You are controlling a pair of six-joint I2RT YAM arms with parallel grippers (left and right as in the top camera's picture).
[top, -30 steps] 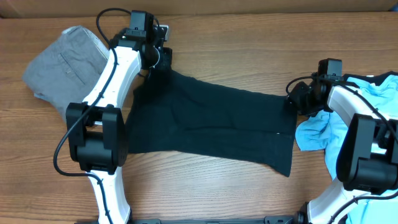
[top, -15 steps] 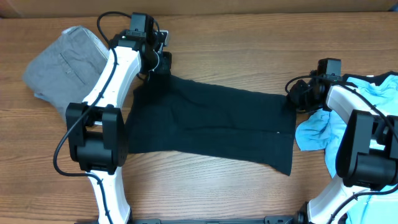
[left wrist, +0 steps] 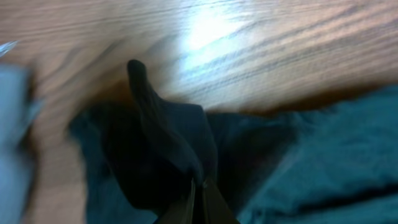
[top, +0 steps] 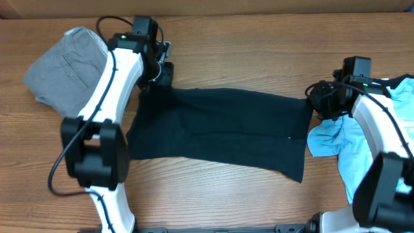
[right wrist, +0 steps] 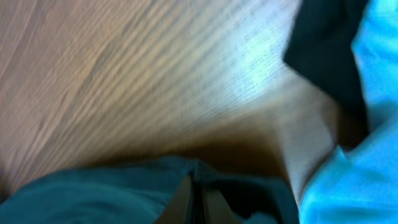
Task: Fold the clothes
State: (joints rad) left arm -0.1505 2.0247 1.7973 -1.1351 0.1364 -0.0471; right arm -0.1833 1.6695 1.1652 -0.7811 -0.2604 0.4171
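A black T-shirt point(top: 220, 133) lies stretched across the middle of the table, folded into a long band. My left gripper point(top: 160, 76) is shut on its far left corner; the pinched black cloth shows in the left wrist view point(left wrist: 180, 149). My right gripper point(top: 317, 100) is shut on the shirt's far right corner, seen as dark cloth in the right wrist view point(right wrist: 124, 193). Grey trousers point(top: 65, 65) lie folded at the far left. A light blue T-shirt point(top: 343, 139) lies bunched at the right, also in the right wrist view point(right wrist: 373, 124).
The wooden table point(top: 259, 52) runs to a far edge along the top of the overhead view. The arm bases stand at the near edge on both sides.
Both grippers have moved, the left one back toward the near edge, the right one up. The shirt's far edge is now drawn taut and straight.
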